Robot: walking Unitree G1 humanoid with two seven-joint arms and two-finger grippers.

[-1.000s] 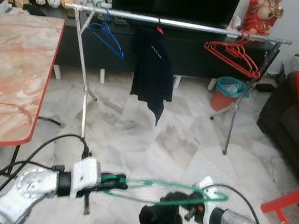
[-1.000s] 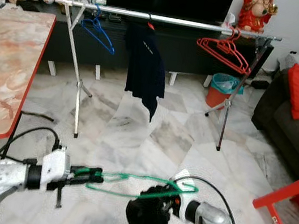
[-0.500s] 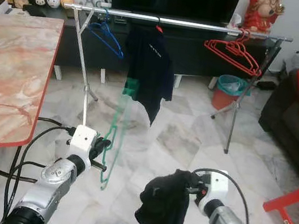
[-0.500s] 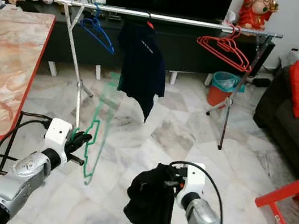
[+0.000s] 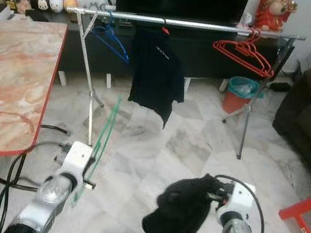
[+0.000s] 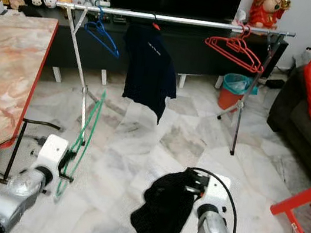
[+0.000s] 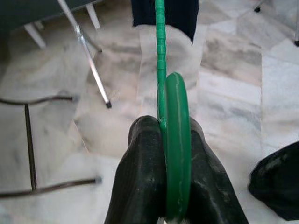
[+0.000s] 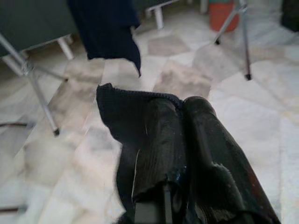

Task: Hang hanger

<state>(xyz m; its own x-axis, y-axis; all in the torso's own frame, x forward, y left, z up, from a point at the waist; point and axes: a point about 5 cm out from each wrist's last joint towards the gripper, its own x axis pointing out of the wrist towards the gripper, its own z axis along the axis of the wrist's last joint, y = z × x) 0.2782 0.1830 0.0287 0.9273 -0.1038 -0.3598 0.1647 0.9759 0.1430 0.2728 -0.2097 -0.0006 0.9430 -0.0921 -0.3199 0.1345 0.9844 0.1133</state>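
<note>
- L gripper clamped on green hanger, held upright low over floor, near rack's left leg.
- R gripper pinched on black cloth, hanging low.
- Clothes rack ahead w/ blue hanger, dark shirt, red hangers.

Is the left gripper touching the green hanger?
Touching. In the left wrist view the left gripper has its jaws pressed against both sides of the green hanger, with no gap.
</note>
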